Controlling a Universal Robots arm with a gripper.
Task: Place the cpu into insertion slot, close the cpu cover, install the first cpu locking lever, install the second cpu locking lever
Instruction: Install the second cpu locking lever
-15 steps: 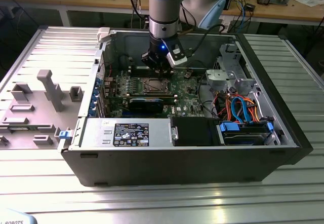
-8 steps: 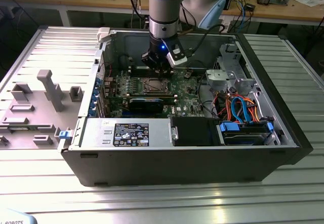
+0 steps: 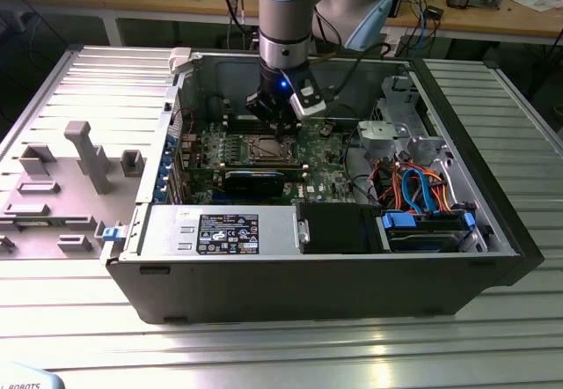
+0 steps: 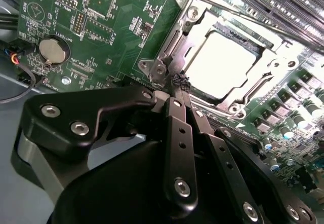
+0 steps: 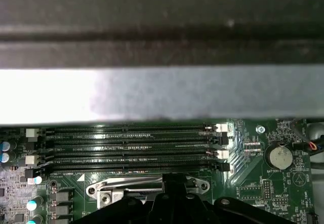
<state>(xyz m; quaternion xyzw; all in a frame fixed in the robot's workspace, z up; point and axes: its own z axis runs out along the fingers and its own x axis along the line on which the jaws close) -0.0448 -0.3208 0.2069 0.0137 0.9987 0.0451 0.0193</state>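
On a ribbed metal bench (image 3: 369,354) before cluttered desks lies an open computer case (image 3: 457,270) — the gripper (image 4: 178,83), fingers pinched together, touches a corner of the cpu cover (image 4: 174,44) lying flat over the cpu (image 4: 223,64) in its insertion slot (image 3: 271,150) — memory slots (image 5: 131,148) beside it.

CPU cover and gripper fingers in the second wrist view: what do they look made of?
cpu cover: looks like thin stamped sheet metal, bright silver finish; it throws hard glints and has pressed edges and rivets. The cpu in its window reads as pale bare metal, washed out by glare. gripper fingers: probably matte black metal, bolted with shiny screws.
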